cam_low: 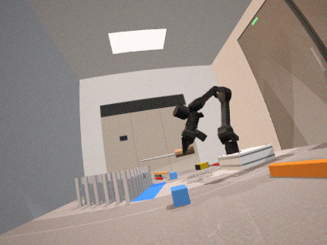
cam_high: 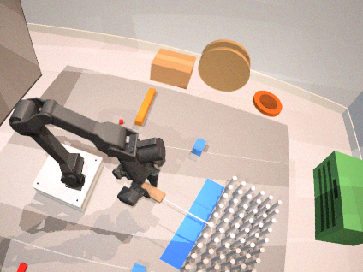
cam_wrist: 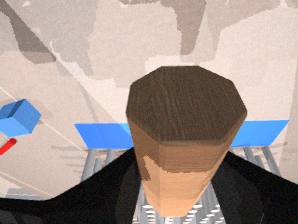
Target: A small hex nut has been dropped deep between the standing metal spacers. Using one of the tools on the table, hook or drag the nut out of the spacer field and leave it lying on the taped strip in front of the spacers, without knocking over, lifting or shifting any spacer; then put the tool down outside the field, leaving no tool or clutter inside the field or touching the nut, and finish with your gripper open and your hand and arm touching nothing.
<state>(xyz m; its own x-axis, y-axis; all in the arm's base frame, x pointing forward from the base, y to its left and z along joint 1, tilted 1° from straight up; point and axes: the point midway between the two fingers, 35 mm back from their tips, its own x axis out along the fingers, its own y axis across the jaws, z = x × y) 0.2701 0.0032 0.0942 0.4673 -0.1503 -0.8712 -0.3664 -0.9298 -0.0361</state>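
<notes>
The nut doesn't show in any view; by your task it lies deep among the metal spacers (cam_high: 252,188) (cam_low: 126,189) (cam_wrist: 270,159), but you can't tell which row. Taking 12 as the top edge of the overhead view, your near approach to that field is its 10 o'clock side, where the blue strip (cam_high: 180,248) (cam_low: 148,192) (cam_wrist: 102,136) runs alongside, its length from 1 to 7 o'clock.

Outward from there, the tool's thin rod (cam_high: 186,210) (cam_low: 158,157) crosses above the strip, fairly square to it, aiming at about 4 o'clock. Its tip overlaps the nearest spacers from overhead, while the exterior view shows it raised above their tops. You can't make out whether it ends in a hook.

Your gripper (cam_high: 145,188) (cam_low: 186,151) (cam_wrist: 174,151) is clenched on the wooden handle (cam_high: 154,193) (cam_low: 179,152) (cam_wrist: 185,105), back toward 10 o'clock from the field. So your pull should run toward 10, out across the strip. First, you likely need to find the nut's lane and match the rod's line to it before dipping the tip; a skewed entry could nudge a spacer. The blue block (cam_high: 199,146) (cam_low: 180,196), toward 11 from the strip's upper end, sits outside that path.
</notes>
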